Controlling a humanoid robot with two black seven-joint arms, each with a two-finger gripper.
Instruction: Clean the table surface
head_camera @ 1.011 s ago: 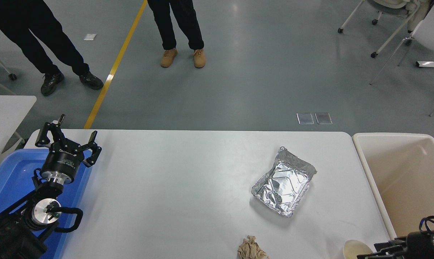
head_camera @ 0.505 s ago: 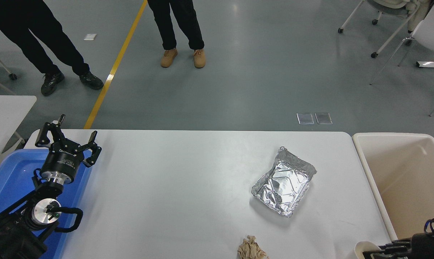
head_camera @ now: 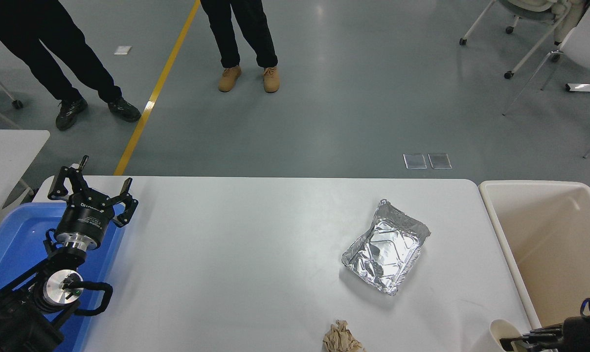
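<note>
Head view: grey floor w/ one yellow line, 2 ppl standing far side, legs only: one at top left, one w/ tan shoes. Chair legs top right.

Table surface fills centre of frame, white, spans from blue tray to beige bin. 2nd white table partly seen at left edge.

Containers, 4: beige bin just beside table's right end, nothing visible inside; blue tray at left end, under left arm; 1 foil bag right of centre, crumpled, nothing in it; 1 paper cup at near right corner, contents can't tell.

1 crumpled brown paper wad at near edge.

Left gripper parked over blue tray, fingers spread wide, nothing held. Right gripper at lower right corner, touching the cup; fingers mostly cut off, grip can't tell.
</note>
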